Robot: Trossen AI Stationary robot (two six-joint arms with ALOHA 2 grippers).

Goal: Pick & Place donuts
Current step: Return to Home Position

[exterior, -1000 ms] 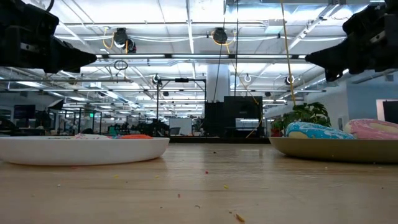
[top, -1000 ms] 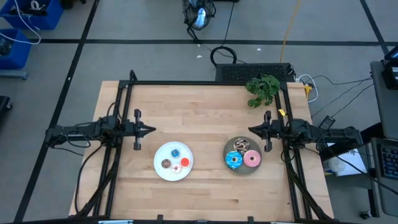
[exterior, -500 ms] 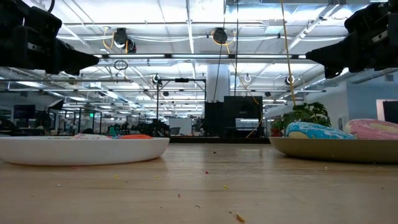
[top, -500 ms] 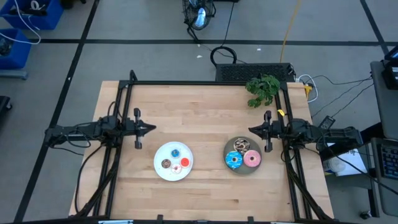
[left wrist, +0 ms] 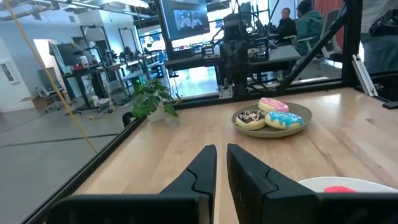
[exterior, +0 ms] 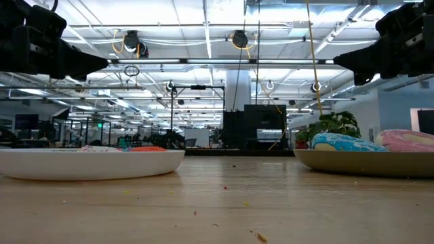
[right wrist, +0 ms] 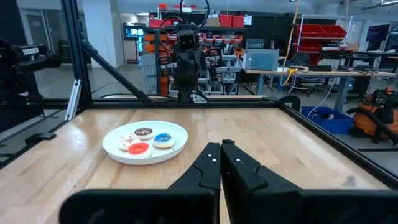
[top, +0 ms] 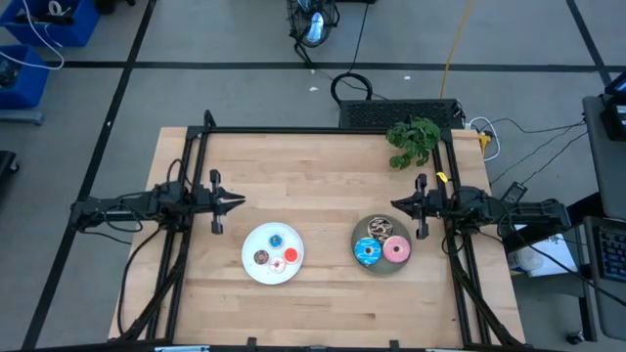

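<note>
From above, the left hand point(top: 238, 202) hangs over the counter's point(top: 313, 166) left side and the right hand point(top: 394, 204) over its right, tips facing each other, well apart. Between them, nearer the front, the white plate point(top: 252, 242) carries the tiny blue donut point(top: 277, 241), tiny brown donut point(top: 261, 258), tiny red donut point(top: 291, 256) and tiny whitish donut point(top: 278, 265). The grey plate point(top: 382, 271) holds the speckled chocolate donut point(top: 377, 229), large blue donut point(top: 368, 251) and pink donut point(top: 396, 249). A plant point(top: 413, 140) stands at the far right corner.

At counter height, both hands hang high above the plates.

The left wrist view shows its fingers point(left wrist: 205, 167) narrow, a slit between them, holding nothing; the grey plate lies beyond.

The right wrist view shows its fingers point(right wrist: 210, 163) pressed together, empty, with the white plate farther off.
</note>
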